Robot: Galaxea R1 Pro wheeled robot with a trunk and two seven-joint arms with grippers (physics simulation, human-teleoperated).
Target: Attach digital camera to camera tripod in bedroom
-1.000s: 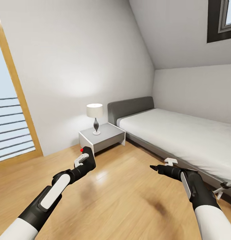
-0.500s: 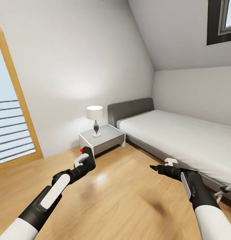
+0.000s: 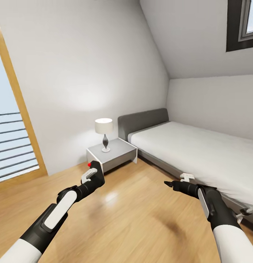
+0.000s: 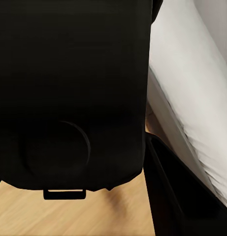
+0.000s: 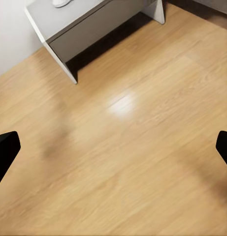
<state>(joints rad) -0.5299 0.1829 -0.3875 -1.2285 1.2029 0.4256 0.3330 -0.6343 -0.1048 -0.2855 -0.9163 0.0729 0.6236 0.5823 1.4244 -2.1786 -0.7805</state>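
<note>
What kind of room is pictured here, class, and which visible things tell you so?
Most likely a bedroom, probably under a sloped roof: a grey bed with a white mattress, a low bedside table carrying a small lamp, and a light wood floor.

I am counting one bed (image 3: pixel 199 149) filling the right of the frame, one bench (image 3: pixel 112 153) at centre carrying one lamp (image 3: pixel 104 133), one window (image 3: pixel 243 22) in the upper right corner, and one digital camera (image 3: pixel 94 175) showing lower left of centre.
</note>
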